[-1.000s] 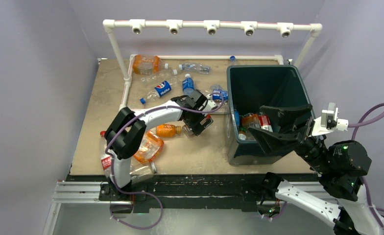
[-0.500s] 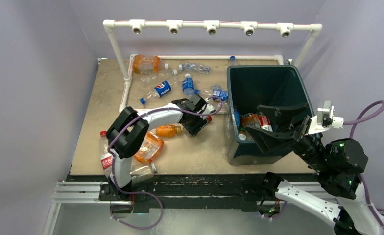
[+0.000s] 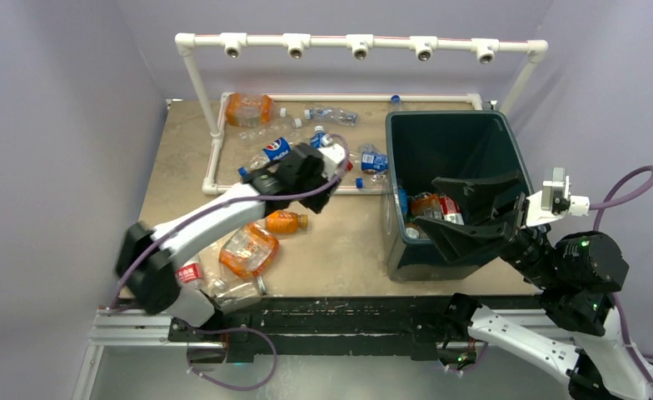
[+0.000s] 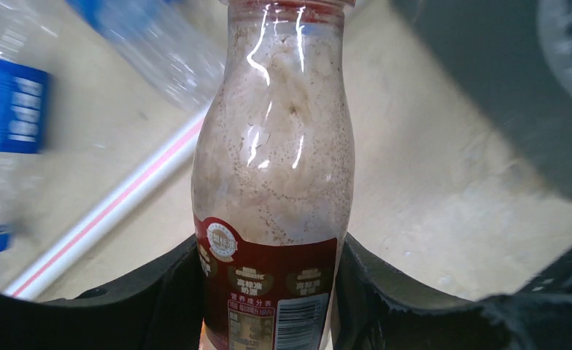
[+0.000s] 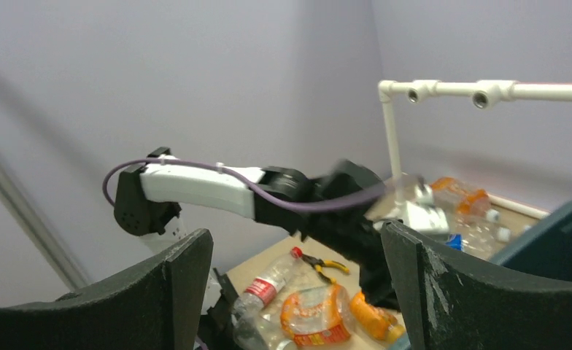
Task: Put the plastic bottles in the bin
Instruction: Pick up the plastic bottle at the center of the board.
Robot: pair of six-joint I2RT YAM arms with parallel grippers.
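Top view: left gripper is hovering over the tan tabletop, beside a Pepsi-labelled bottle. Other plastic bottles are lying scattered, and an orange bottle is lying under the arm. Dark green bin is standing at right with some bottles inside. Right gripper is hanging over its near rim, jaws spread wide, gripping nothing.
Left wrist: jaws are clamping a red-labelled bottle. Its label is showing Chinese print and a barcode, too small to read.
Right wrist: purple walls, white pipe frame.

— Anything legible out there?
— On my left wrist view, the cloudy bottle wears a red label with a round seal, Chinese characters and a barcode, too small for me to read. The blue label at left has blurred white letters.
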